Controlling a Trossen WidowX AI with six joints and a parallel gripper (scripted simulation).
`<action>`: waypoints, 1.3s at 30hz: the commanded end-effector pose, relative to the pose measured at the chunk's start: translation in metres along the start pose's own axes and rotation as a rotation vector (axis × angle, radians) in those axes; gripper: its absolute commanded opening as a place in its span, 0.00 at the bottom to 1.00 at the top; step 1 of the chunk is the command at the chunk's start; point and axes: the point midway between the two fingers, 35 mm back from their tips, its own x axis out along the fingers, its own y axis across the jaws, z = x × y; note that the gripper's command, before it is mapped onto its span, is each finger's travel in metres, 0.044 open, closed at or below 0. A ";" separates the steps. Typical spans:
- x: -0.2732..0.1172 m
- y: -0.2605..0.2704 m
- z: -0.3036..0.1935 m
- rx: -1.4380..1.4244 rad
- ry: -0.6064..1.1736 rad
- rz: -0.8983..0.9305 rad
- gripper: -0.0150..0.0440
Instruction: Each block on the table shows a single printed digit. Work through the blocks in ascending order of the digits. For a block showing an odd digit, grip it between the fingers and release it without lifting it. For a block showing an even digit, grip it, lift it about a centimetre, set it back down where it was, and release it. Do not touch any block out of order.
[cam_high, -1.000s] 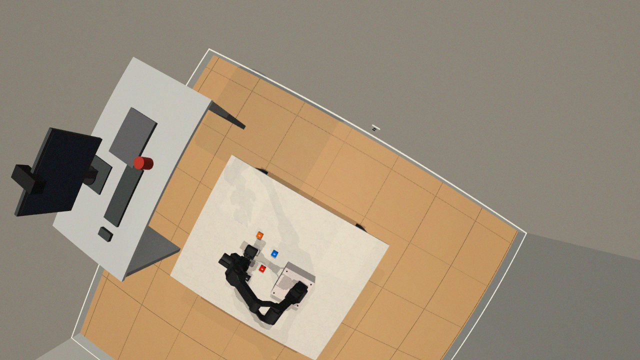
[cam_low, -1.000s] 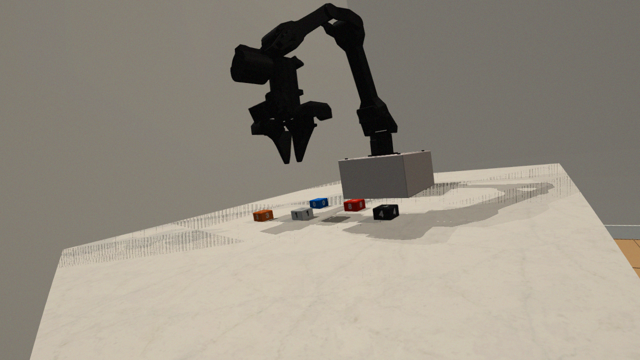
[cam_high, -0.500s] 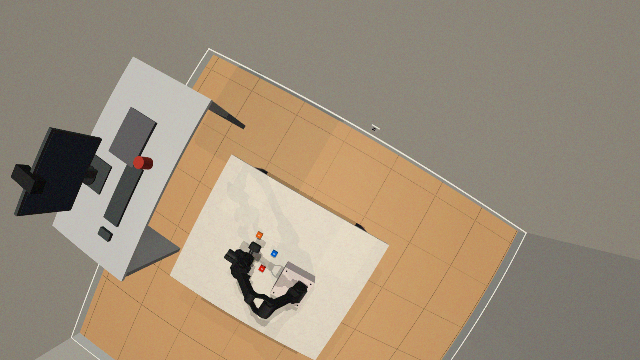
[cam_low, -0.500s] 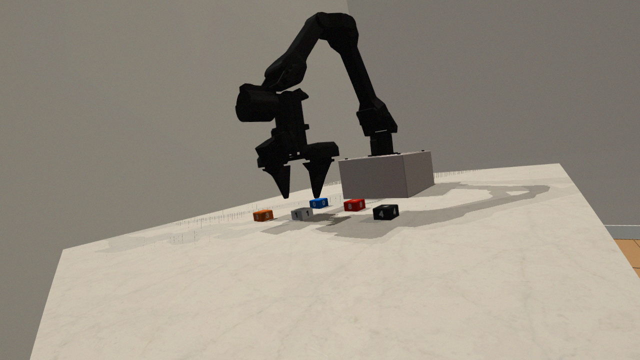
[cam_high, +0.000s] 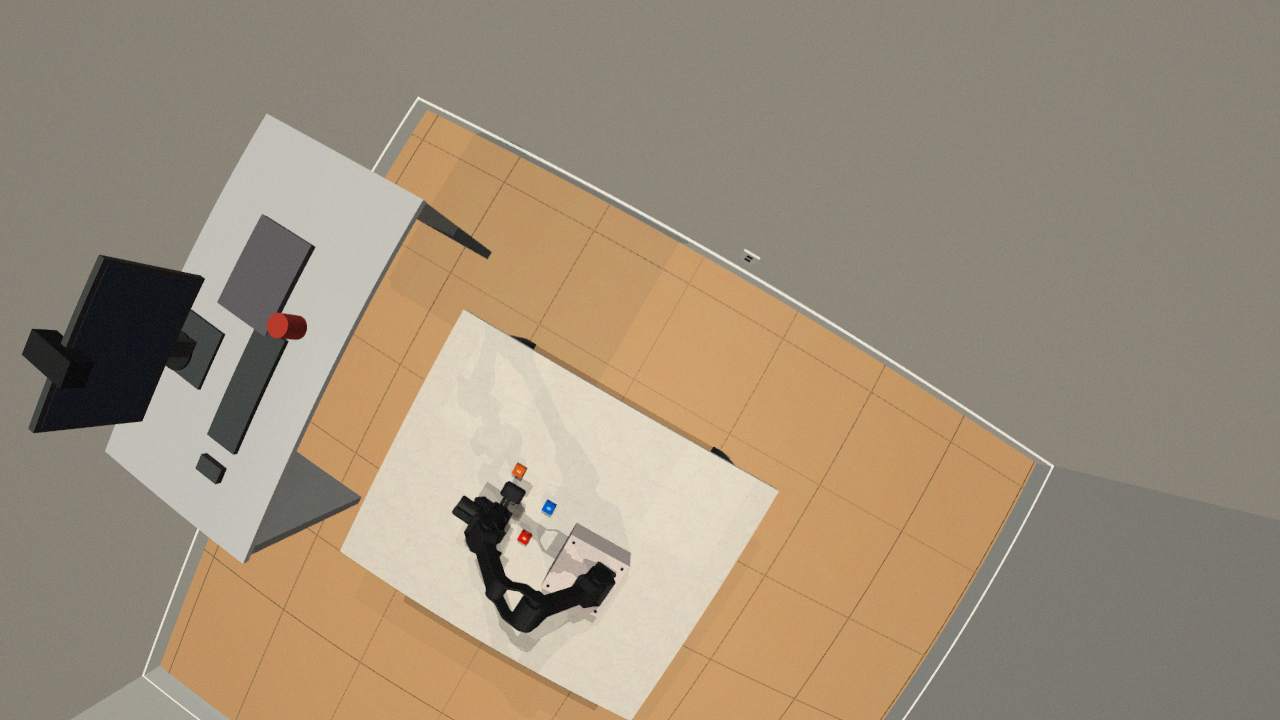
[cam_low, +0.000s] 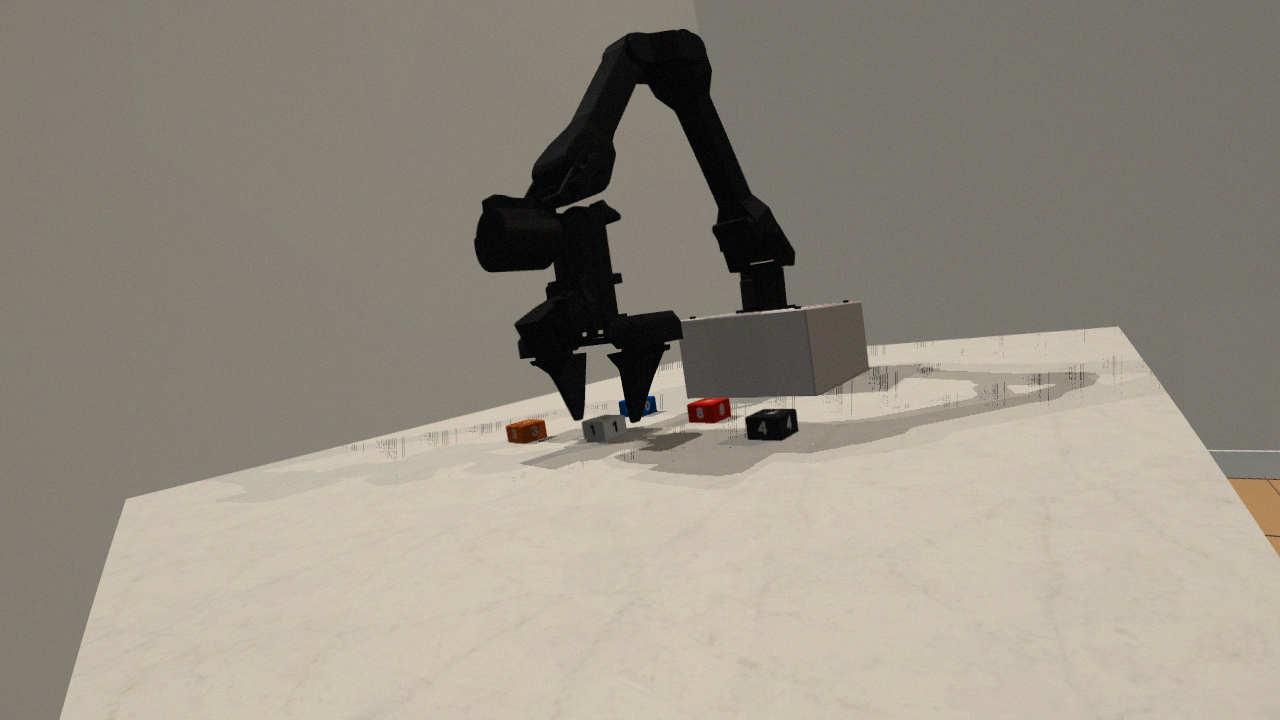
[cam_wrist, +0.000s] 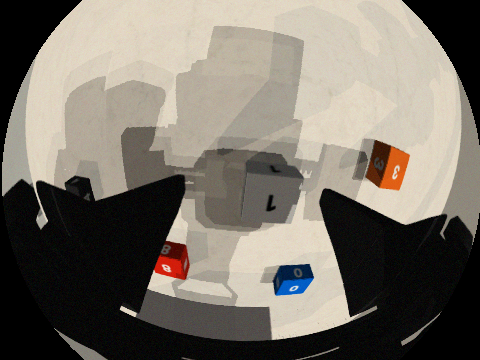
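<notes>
1. Grey block: small cube, printed digit 1 on its visible faces. Lies on the table between the orange block and the blue block, directly under the gripper. In the wrist view it sits centred between the two finger shapes, in shadow, touching neither.
2. Gripper: black, pointing straight down, fingers spread wide, nothing between them. Tips stand just above the grey block's top, one on either side.
3. Blue block: digit 0, just behind the grey block, partly hidden by one finger in the exterior view.
4. Orange block: digit 3, near the grey block, on the side away from the base.
5. Red block: digit 8, near the front of the base.
6. Black block: digit 4, beside the red block, last in the row.
7. Table: pale marbled top, crossed by grey shadows of the arm.
8. Base: grey box on the table, carrying the arm, close behind the blocks.
9. Floor: orange tiles in a white-edged border; grey walls around.
10. Side desk: light grey, well apart from the table, bearing a dark monitor, dark flat panels and a red cylinder.
</notes>
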 end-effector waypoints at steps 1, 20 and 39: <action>0.008 0.001 -0.002 0.004 0.008 0.004 0.93; 0.010 0.001 -0.003 0.004 0.008 0.004 0.46; 0.010 0.001 -0.003 0.004 0.008 0.004 0.46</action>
